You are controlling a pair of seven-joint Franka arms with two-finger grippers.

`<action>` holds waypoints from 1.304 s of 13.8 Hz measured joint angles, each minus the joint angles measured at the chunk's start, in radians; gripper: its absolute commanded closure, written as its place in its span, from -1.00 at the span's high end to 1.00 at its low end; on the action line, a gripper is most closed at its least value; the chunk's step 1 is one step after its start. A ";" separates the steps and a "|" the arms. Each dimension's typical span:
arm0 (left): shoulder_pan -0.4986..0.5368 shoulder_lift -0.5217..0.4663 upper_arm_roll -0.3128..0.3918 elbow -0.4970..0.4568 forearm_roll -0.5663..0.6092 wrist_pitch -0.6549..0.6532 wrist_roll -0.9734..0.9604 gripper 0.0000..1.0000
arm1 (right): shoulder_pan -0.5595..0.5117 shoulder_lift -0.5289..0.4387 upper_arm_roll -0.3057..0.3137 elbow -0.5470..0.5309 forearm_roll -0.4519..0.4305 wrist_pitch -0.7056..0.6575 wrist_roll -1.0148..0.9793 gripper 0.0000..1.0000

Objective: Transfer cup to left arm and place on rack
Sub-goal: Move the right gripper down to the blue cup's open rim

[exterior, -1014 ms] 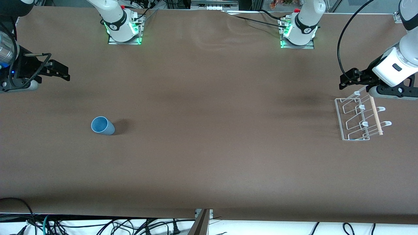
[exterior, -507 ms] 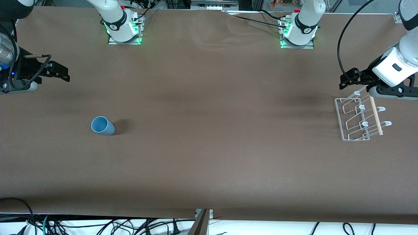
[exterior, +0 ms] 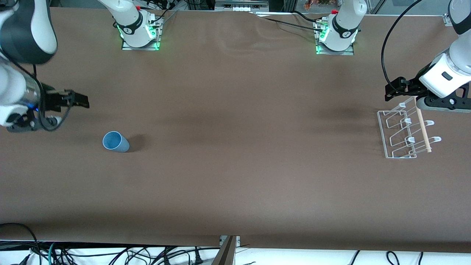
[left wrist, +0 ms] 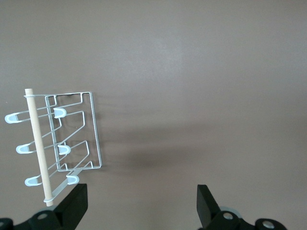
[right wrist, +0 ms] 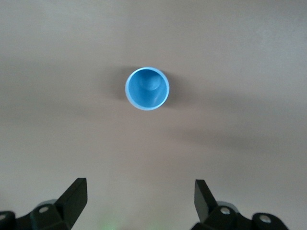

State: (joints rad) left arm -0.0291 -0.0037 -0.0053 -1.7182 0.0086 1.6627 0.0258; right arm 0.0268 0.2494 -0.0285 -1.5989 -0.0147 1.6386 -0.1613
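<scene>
The light-blue cup (exterior: 115,141) stands upright, mouth up, on the brown table toward the right arm's end. In the right wrist view the cup (right wrist: 147,88) lies ahead of the fingers, apart from them. My right gripper (exterior: 82,101) hangs over bare table beside the cup, open and empty (right wrist: 140,199). The white wire rack (exterior: 401,134) with its wooden dowel (exterior: 423,129) sits toward the left arm's end. My left gripper (exterior: 390,90) is open and empty (left wrist: 141,206), over the table beside the rack (left wrist: 72,139).
The brown table (exterior: 235,176) stretches wide between cup and rack. The two arm bases (exterior: 140,31) (exterior: 336,35) stand along the table edge farthest from the front camera. Cables hang under the table's nearest edge.
My right gripper has moved closer to the cup, and its arm now shows more in the front view. The left arm, the cup and the rack have barely moved.
</scene>
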 measured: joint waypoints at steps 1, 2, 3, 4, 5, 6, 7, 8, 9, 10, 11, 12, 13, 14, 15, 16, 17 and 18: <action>0.000 0.000 0.000 0.000 0.000 0.000 0.000 1.00 | -0.016 0.048 -0.001 -0.001 0.000 0.047 -0.017 0.98; 0.000 0.000 0.000 0.000 0.000 0.000 0.000 1.00 | -0.031 0.096 -0.001 -0.002 0.000 0.096 -0.030 0.98; 0.000 0.000 0.000 0.001 0.000 0.000 0.000 1.00 | -0.043 0.143 -0.002 -0.003 0.000 0.144 -0.041 0.98; -0.001 0.000 -0.001 0.001 0.000 0.000 0.000 1.00 | -0.050 0.185 -0.002 -0.005 0.000 0.188 -0.045 0.98; -0.001 0.000 -0.001 0.001 0.000 0.000 0.000 1.00 | -0.052 0.220 -0.002 -0.008 0.000 0.224 -0.046 0.98; -0.001 0.000 -0.002 0.001 0.000 0.000 0.000 1.00 | -0.052 0.246 -0.001 -0.012 0.000 0.251 -0.046 0.98; -0.002 0.000 -0.003 0.001 0.000 0.000 0.000 1.00 | -0.051 0.265 -0.001 -0.018 0.000 0.276 -0.046 0.98; -0.002 0.000 -0.005 0.001 0.000 0.000 0.000 1.00 | -0.051 0.277 0.001 -0.023 0.000 0.292 -0.046 0.98; -0.002 0.000 -0.009 0.001 0.000 0.000 0.000 1.00 | -0.050 0.284 0.002 -0.025 0.000 0.299 -0.046 0.98; -0.002 0.000 -0.013 0.001 0.000 0.000 0.000 1.00 | -0.050 0.288 0.002 -0.026 0.000 0.301 -0.046 0.98; -0.002 0.000 -0.018 0.001 0.000 0.000 0.000 1.00 | -0.050 0.291 0.002 -0.028 0.000 0.301 -0.046 0.98; -0.002 0.000 -0.023 0.001 0.000 0.000 0.000 1.00 | -0.049 0.296 0.003 -0.032 0.000 0.301 -0.046 0.98; -0.002 0.000 -0.028 0.001 0.000 0.000 0.000 1.00 | -0.049 0.303 0.003 -0.038 0.000 0.301 -0.046 0.98; -0.002 0.000 -0.031 0.001 0.000 0.000 0.000 1.00 | -0.048 0.311 0.003 -0.044 0.000 0.301 -0.046 0.98; -0.002 0.000 -0.034 0.001 0.000 0.000 0.000 1.00 | -0.048 0.319 0.003 -0.052 0.000 0.304 -0.046 0.98; -0.002 0.000 -0.035 0.001 0.000 0.000 0.000 1.00 | -0.048 0.324 0.004 -0.057 0.000 0.310 -0.046 0.96; -0.002 0.000 -0.035 0.001 0.000 0.000 0.000 1.00 | -0.048 0.329 0.005 -0.061 0.000 0.318 -0.046 0.76; -0.002 0.000 -0.035 0.001 0.000 0.000 0.000 1.00 | -0.047 0.333 0.006 -0.062 0.000 0.324 -0.046 0.26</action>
State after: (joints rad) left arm -0.0314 -0.0036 -0.0407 -1.7171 0.0086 1.6626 0.0258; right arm -0.0205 0.5828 -0.0228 -1.6609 -0.0145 1.9628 -0.2072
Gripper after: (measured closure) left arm 0.000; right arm 0.018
